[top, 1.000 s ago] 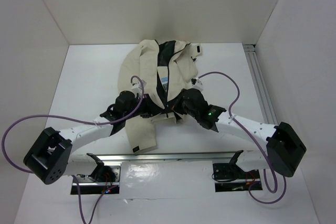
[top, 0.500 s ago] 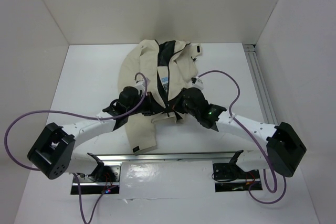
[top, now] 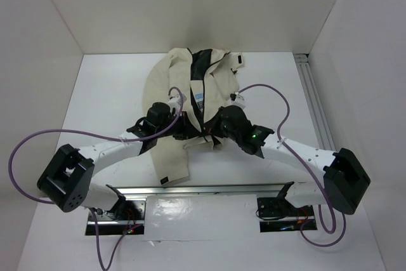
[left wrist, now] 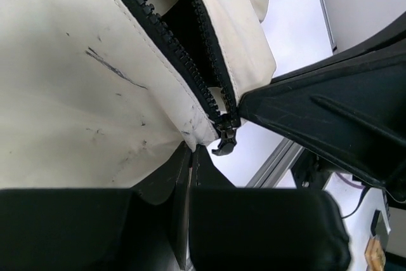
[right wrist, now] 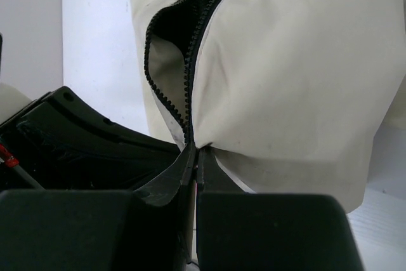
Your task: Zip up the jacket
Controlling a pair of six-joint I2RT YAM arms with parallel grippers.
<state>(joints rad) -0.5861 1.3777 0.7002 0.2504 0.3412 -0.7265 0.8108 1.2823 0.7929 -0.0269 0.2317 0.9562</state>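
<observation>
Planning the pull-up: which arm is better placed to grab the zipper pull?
Probably right: the pull hangs free right beside the right claw; the left claw pins the jacket at the zipper base.

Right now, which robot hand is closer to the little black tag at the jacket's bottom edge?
Left. The left gripper pinches the jacket above and right of that tag in the overhead view; the right gripper pinches farther right, across the zipper.
</observation>
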